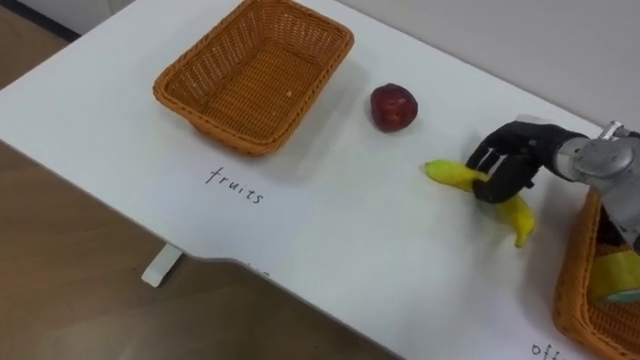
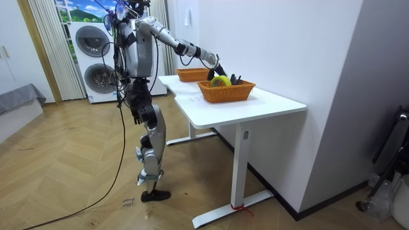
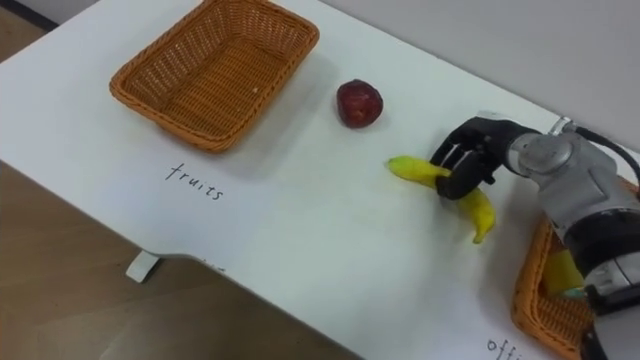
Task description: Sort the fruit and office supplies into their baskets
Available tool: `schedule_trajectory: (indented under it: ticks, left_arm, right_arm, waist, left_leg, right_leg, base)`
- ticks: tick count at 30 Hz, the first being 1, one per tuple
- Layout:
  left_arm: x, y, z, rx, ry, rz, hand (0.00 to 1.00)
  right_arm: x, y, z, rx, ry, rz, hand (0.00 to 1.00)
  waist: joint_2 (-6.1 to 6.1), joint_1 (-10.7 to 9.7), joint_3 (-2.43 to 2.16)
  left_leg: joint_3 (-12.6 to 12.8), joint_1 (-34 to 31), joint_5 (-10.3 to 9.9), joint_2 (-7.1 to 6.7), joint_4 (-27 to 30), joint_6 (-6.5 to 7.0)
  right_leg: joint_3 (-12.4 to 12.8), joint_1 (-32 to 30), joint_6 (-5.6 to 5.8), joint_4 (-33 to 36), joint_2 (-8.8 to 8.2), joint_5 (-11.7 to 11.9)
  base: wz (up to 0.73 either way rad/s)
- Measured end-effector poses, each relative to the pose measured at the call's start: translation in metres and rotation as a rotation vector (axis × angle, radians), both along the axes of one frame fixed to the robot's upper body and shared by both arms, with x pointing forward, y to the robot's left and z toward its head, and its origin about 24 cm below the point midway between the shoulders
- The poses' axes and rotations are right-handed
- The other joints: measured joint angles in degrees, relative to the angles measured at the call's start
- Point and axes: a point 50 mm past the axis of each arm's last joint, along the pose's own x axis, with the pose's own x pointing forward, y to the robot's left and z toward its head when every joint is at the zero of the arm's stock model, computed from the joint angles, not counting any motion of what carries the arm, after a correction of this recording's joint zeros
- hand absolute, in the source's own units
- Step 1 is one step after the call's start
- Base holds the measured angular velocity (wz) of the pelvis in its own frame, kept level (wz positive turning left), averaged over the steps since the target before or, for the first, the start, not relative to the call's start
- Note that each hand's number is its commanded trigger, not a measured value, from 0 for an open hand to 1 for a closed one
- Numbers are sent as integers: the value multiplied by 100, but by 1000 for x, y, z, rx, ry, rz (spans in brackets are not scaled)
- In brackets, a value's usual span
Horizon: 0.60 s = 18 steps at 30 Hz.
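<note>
**Wicker baskets x2, banana under the rt hand**

White table (image 1: pixel 340 250) carries 2 baskets, 1 apple, 1 banana. Handwritten "fruits" sits on the near side of the left basket (image 1: pixel 250 75), which has nothing in it. A second label by the right basket (image 1: pixel 578 300) starts "off" and is cut by the edge. Dark red apple (image 1: pixel 394 107) lies between the baskets, nearer the left one and apart from everything.

Right hand (image 1: pixel 512 160) has its fingers curled round the middle of the banana (image 1: pixel 521 218), both yellow ends sticking out. Can't tell if it's off the tabletop.

Eye views catch a yellow and teal item in the right basket. Room view adds more: a yellow-green roll and dark bits in that basket, the robot standing at the table's long side with its rt arm stretched out, and 2 stacked washers (image 2: pixel 96 61) behind it. Left hand (image 2: pixel 136 115) hangs by the hip; its state I can't tell.
</note>
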Motion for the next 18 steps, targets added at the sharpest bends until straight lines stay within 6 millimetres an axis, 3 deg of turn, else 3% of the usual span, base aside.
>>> schedule_trajectory:
  ticks: [2, 7, 14, 18]
  left_arm:
    - [2, 0, 1, 1, -16, -6, 0]
    - [-3, 0, 1, 5, -19, -5, 0]
    - [-14, -1, -2, -9, 1, 29, 0]
    - [-15, -4, -3, -16, 2, 27, 0]
  right_arm:
    - [1, 4, 3, 2, -15, 21, 100]
    - [5, 20, 22, -18, -98, 98, 100]
    - [6, 49, 60, 16, -255, 218, 100]
    - [4, 59, 70, 10, -295, 257, 100]
  waist:
    - [-2, -32, -14]
    - [-16, -216, -124]
    - [-26, -344, -181]
    - [-17, -347, -174]
  left_leg:
    - [1, 33, 6, -3, -8, 4]
    - [23, 330, 32, -10, -172, 20]
    - [23, 843, 37, -17, -398, 30]
    - [-26, 960, 34, -42, -371, 38]
  right_leg:
    - [17, 27, 0, 1, -5, 0]
    - [25, 246, 19, 0, -27, -12]
    - [0, 713, 91, -5, -49, -56]
    - [-28, 863, 114, -2, -63, -70]
  base:
    - [0]
    - [0]
    - [1]
    - [8]
